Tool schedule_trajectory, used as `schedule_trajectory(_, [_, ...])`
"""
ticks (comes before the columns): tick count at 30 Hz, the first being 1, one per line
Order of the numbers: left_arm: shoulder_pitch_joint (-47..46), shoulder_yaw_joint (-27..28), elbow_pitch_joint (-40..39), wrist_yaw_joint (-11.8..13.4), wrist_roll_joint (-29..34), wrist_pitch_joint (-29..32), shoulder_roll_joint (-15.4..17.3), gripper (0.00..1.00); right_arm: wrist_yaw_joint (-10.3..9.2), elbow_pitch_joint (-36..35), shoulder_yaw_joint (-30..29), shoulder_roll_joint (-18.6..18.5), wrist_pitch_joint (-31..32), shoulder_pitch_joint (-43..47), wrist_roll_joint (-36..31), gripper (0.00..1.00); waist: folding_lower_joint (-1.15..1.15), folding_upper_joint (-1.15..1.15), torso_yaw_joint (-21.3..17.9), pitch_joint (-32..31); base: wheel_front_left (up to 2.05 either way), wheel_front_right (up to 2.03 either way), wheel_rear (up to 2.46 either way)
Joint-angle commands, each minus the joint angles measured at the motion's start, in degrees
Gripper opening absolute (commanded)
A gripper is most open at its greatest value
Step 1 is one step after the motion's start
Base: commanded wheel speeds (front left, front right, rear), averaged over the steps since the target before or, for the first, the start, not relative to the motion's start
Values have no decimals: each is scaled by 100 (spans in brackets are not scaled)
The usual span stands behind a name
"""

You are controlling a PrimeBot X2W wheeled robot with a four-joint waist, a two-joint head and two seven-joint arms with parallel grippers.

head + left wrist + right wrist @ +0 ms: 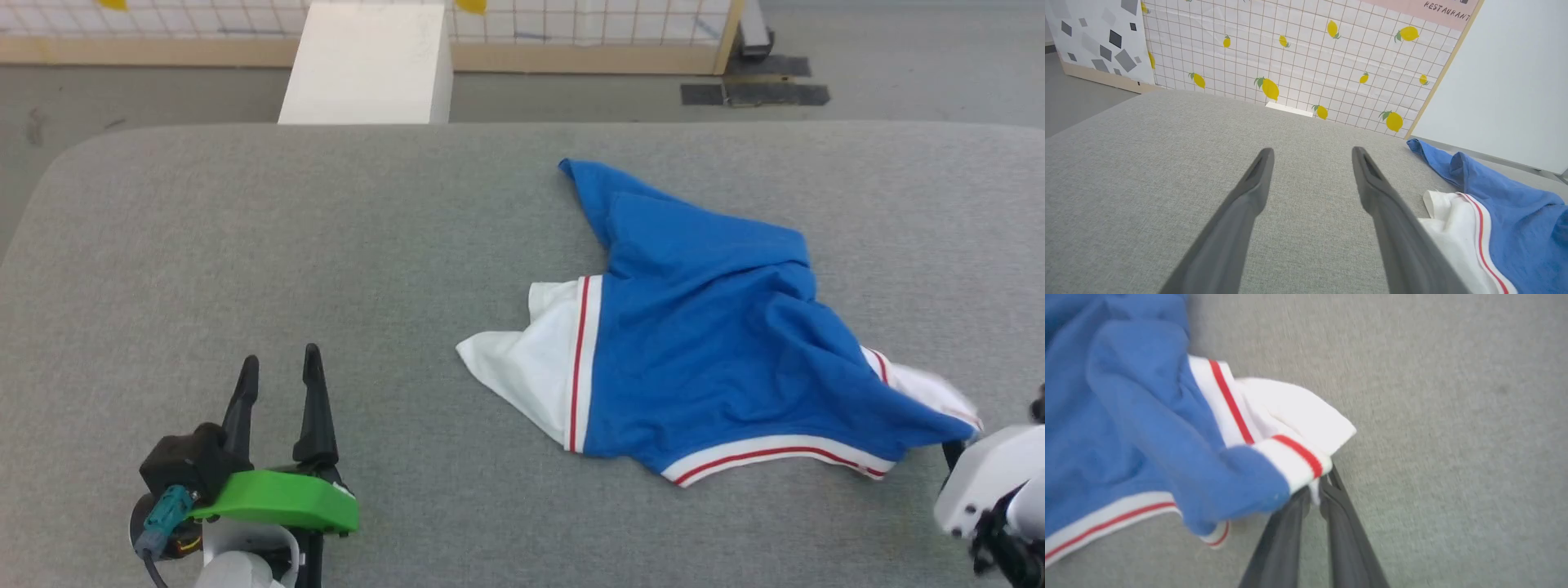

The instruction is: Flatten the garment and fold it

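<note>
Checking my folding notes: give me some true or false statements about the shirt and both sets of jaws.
1. The royal-blue jersey T-shirt with white sleeves and red-striped trim lies flat and smooth. False: it is rumpled and bunched.
2. The right gripper has its jaws shut on the shirt's white-trimmed edge. True.
3. The left gripper holds a sleeve. False: its jaws stand open over the bare grey fabric tabletop, apart from the shirt.
4. The shirt lies on the left gripper's right. True.

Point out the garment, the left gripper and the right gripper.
garment (702,327), head view, blue body panel.
left gripper (1312,152), left wrist view, midway between its open fingers' tips.
right gripper (1318,488), right wrist view, where its fingers pinch the striped trim.
</note>
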Motion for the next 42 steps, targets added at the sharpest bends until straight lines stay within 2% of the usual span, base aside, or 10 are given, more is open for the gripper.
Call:
schedule_trajectory(1, [71, -10, 42, -33, -49, -26, -22, 100, -9, -279, -139, 137, -265, 1, 3, 100, 0, 0, -102, -107, 0, 0, 0])
schedule_trajectory(8, [-386, -378, 172, -56, -318, 632, -25, 100, -9, -1313, -786, 531, -878, 482, 45, 100, 0, 0, -179, -198, 0, 0, 0])
schedule_trajectory(14, [-1341, -1259, 428, 125, -481, 2730, -27, 100, -9, -1463, -670, 553, -845, 826, 430, 100, 0, 0, -397, -89, 0, 0, 0])
schedule_trajectory(19, [-1983, -1884, 1027, 333, -95, 4497, 66, 100, -9, -1462, -430, 554, -873, 801, 557, 100, 0, 0, -693, 73, 0, 0, 0])
schedule_trajectory(22, [-2150, -2050, 1336, 372, 64, 4940, 161, 100, -9, -1466, -358, 554, -917, 774, 619, 100, 0, 0, -839, 188, 0, 0, 0])
schedule_trajectory(27, [-2125, -2113, 1710, 337, 49, 5032, 212, 100, -9, -1451, -360, 555, -988, 761, 656, 100, 0, 0, -963, 293, 0, 0, 0])
schedule_trajectory(28, [-2105, -2122, 1764, 323, 41, 4987, 215, 25, -9, -1453, -372, 555, -994, 770, 632, 100, 0, 0, -969, 307, 0, 0, 0])
schedule_trajectory(29, [-2089, -2117, 1793, 300, 10, 4930, 210, 2, -9, -1456, -378, 555, -1000, 773, 628, 100, 0, 0, -969, 319, 0, 0, 0])
schedule_trajectory(35, [-1935, -1896, 1735, 262, -328, 4355, 144, 0, -9, -1521, -350, 555, -966, 799, 567, 100, 0, 0, -906, 324, 0, 0, 0])
schedule_trajectory(42, [-1231, -1349, 713, 520, -776, 3508, 112, 0, -9, -1843, -290, 555, -428, 519, 192, 100, 0, 0, -782, 403, 0, 0, 0])
